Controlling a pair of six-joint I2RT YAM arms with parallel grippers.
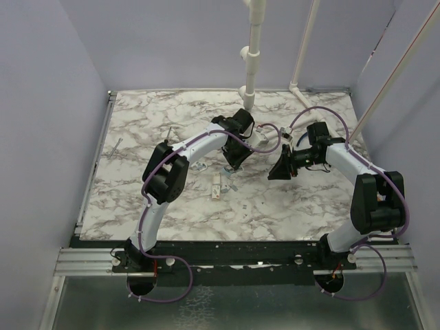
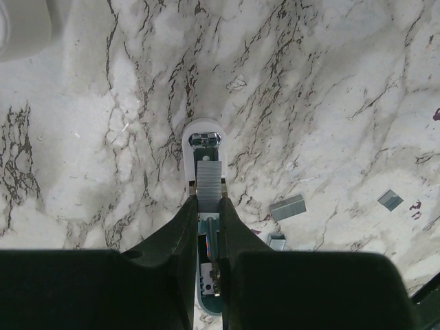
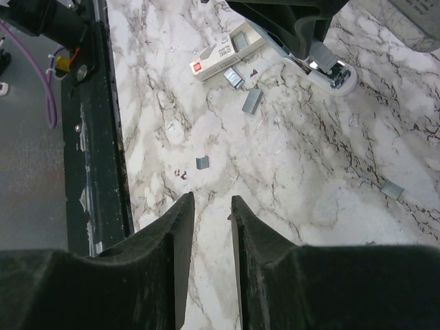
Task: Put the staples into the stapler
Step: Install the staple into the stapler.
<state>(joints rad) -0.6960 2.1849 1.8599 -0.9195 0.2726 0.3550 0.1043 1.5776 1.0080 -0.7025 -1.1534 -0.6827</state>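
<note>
left pincer point(image 2: 206, 210) clenched on the staple strip, at the stapler point(image 2: 204, 134), which rests on the bench point(image 2: 330, 103) | staples point(image 2: 209, 182) held at its open channel | right pincer point(image 3: 210, 206) released, empty, well apart | step: seating the strip, judged | next: likely slide the strip home, close the top squarely

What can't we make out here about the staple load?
- Left wrist: the stapler's rear half, hidden behind the left gripper's jaws, so also whether the staples sit fully seated.
- Top external: stapler and staples, covered by the left gripper and too small.
- Right wrist: the white box's print, too small to read; the stapler's rear, behind the left gripper.
</note>
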